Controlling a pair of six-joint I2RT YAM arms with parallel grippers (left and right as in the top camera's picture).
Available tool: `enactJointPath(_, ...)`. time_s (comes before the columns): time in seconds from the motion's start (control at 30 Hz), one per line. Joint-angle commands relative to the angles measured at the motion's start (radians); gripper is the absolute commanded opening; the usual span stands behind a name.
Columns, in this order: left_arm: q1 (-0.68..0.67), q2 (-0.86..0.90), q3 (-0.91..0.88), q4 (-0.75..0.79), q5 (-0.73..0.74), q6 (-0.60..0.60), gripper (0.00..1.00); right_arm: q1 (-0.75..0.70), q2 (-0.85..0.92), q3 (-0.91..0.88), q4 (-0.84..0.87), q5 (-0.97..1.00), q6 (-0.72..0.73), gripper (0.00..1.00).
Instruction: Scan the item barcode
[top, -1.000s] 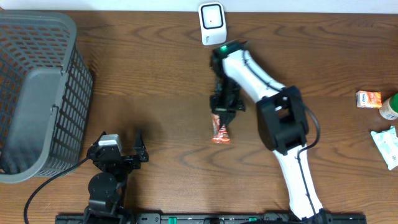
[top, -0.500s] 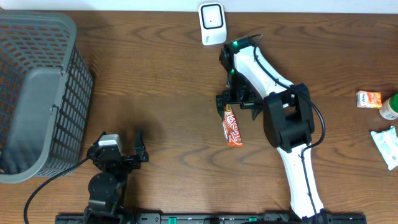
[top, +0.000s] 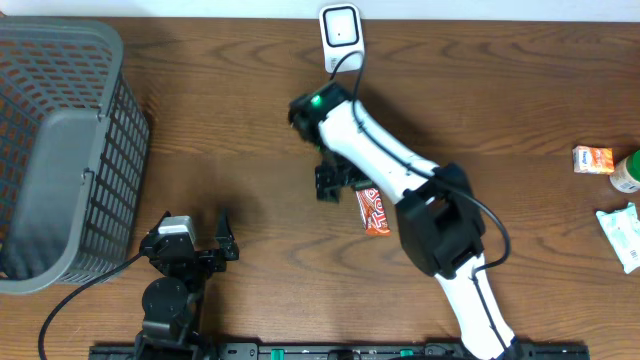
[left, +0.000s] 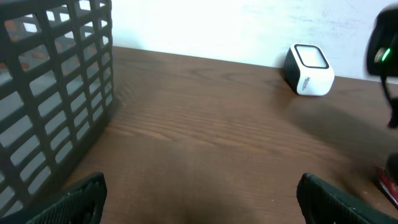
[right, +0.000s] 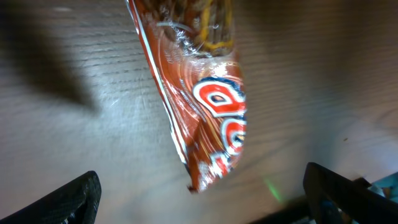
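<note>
The snack bar (top: 377, 215) is found lying flat near the middle of the surface (top: 230, 130), not lifted and not gripped by anything. Its red and orange logo face is turned upward in the right wrist view, and no barcode can be made out there. The code is therefore judged to be on a hidden side.

The right jaws are spread as wide as they go and are empty. In the right wrist view the wrapper (right: 211, 106) is seen on the wood between their tips, while from overhead they sit just beside the bar's far end. This is judged to suit a fresh grasp, though contact cannot be told.

The scanner (top: 341, 25) is set at the far edge, its window turned toward the middle, well apart from the bar. The bar would have to be carried there.

The left jaws, parked near the near edge beside the basket (top: 60, 150), are likewise fully open and hold nothing.
</note>
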Motion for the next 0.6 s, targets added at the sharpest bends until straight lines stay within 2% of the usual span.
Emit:
enactJointPath(0.0,0.004,-0.007,-0.018,-0.024,0.002,0.016,0.98,0.027,0.002,-0.106,0.058,0.123,0.097,0.99)
enactJointPath(0.2,0.004,-0.007,-0.018,-0.025,0.002,0.016,0.98,0.02,0.002,-0.227,0.147,0.175,0.102,0.99)
enactJointPath(0.4,0.004,-0.007,-0.018,-0.024,0.002,0.016,0.98,-0.007,0.004,-0.322,0.302,0.178,-0.047,0.98)
enactJointPath(0.47,0.004,-0.007,-0.018,-0.025,0.002,0.016,0.98,-0.011,0.006,-0.358,0.349,0.178,-0.08,0.9)
enactJointPath(0.57,0.004,-0.007,-0.018,-0.024,0.002,0.016,0.98,-0.013,0.01,-0.4,0.393,0.183,-0.1,0.71)
